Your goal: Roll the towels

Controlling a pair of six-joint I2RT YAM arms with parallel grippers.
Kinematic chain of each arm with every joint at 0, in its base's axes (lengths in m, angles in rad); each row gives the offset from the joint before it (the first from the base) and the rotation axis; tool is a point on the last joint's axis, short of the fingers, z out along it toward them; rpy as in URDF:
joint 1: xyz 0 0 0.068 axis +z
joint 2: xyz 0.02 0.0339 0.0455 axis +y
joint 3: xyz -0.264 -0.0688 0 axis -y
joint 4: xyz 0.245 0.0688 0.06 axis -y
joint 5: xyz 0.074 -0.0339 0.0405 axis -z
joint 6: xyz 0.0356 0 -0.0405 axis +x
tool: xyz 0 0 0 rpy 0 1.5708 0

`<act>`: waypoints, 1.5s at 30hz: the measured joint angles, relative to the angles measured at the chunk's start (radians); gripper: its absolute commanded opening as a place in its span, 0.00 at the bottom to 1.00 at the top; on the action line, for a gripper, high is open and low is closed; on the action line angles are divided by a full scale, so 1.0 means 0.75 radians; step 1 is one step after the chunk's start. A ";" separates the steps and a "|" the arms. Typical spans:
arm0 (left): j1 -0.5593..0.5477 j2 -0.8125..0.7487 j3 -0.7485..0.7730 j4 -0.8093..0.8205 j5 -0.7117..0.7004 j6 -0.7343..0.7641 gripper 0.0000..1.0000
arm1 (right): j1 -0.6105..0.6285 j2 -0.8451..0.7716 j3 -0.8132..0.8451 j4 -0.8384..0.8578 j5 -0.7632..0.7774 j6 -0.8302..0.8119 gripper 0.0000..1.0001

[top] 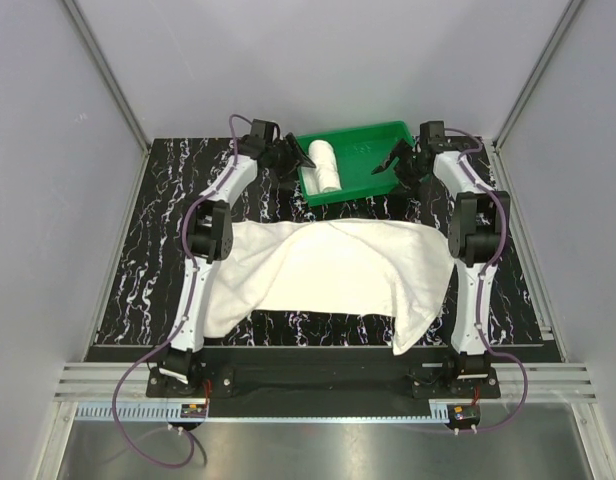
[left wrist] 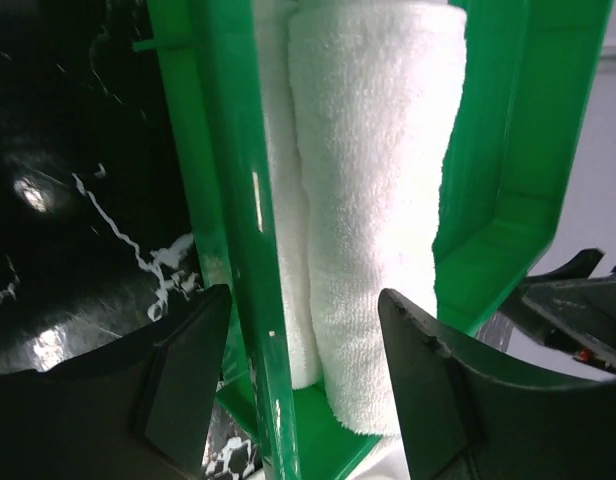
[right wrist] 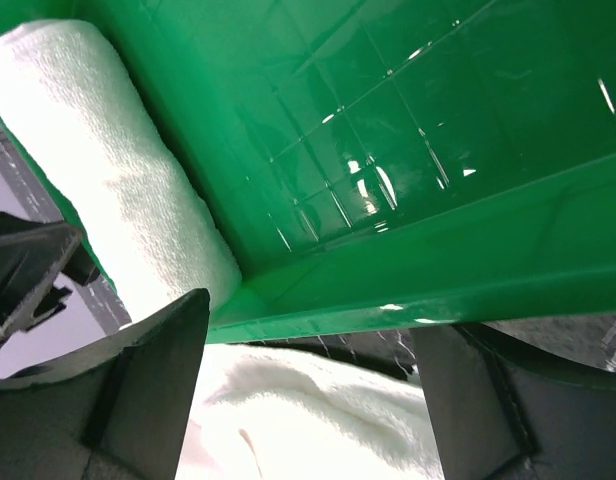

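Top external view: the smaller towel (top: pixel 325 166) sits rolled in the left half of the green tray (top: pixel 353 129). The left gripper (top: pixel 288 157) is right beside it, jaws apart, straddling the tray's left wall. The right gripper (top: pixel 394 160) hangs spread wide at the tray's right wall, gripping nothing. The long towel (top: pixel 328 270) lies flat on the table (top: pixel 158 220) between the arms, nearer the bases than both claws.

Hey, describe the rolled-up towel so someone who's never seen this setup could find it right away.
On the black marbled table, look to the far edge for the green tray. In its left half lies a small white towel, rolled into a tight cylinder. The other white towel is much larger and lies spread out on the table.
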 measured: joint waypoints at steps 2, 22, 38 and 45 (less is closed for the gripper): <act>0.017 0.033 0.033 0.040 0.002 -0.043 0.66 | 0.005 0.019 0.008 0.017 -0.026 0.020 0.85; 0.306 -0.217 -0.289 0.371 -0.086 -0.112 0.77 | 0.134 0.168 0.221 0.075 -0.287 0.221 0.97; 0.610 -1.377 -1.489 0.070 -0.306 0.252 0.80 | -0.144 -0.781 -0.633 0.031 0.337 -0.210 1.00; 0.613 -1.260 -1.682 -0.112 -0.370 0.258 0.80 | -0.271 -0.737 -0.798 -0.130 0.556 -0.230 1.00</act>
